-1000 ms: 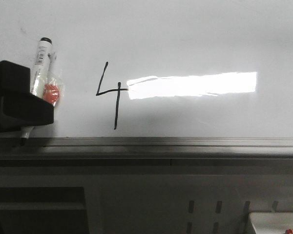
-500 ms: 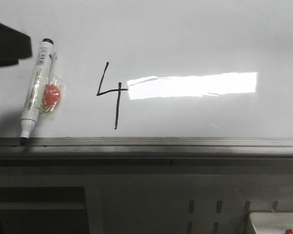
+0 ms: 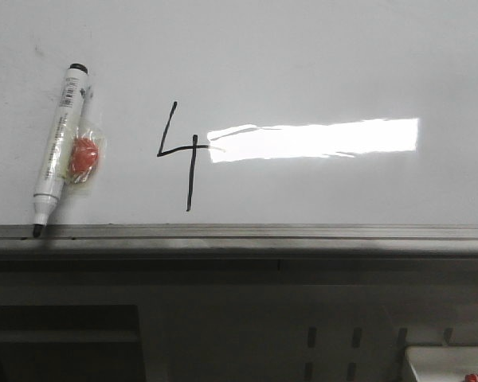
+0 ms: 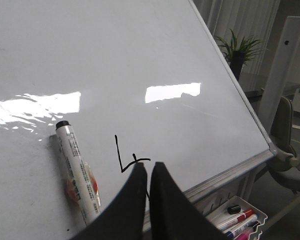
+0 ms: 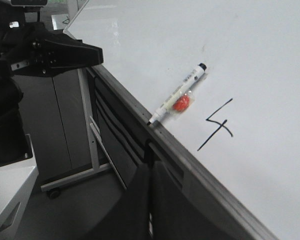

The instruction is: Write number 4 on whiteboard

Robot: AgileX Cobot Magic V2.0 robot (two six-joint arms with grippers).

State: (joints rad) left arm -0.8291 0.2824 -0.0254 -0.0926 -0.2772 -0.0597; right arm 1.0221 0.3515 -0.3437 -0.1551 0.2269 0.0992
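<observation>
The whiteboard (image 3: 319,64) fills the front view, with a grey edge rail (image 3: 303,235) along its near side. The number 4 (image 3: 190,179) is drawn in thin black line left of the glare. It also shows in the left wrist view (image 4: 118,154) and the right wrist view (image 5: 212,136). A white marker (image 3: 57,143) lies on the board left of the 4, its black tip at the rail. My left gripper (image 4: 148,166) is shut and empty, out to the left of the front view. My right gripper (image 5: 150,167) is shut and empty, off the board beside the rail.
A red item in clear wrap (image 3: 84,155) lies against the marker. A white tray of spare markers (image 4: 240,220) hangs below the rail. The left arm's black body (image 5: 55,55) shows beyond the board's corner. A chair (image 4: 285,135) and a plant (image 4: 237,47) stand past the board.
My left gripper, which covered the marker's lower half earlier, has lifted away and left the front view. The marker stays lying on the board.
</observation>
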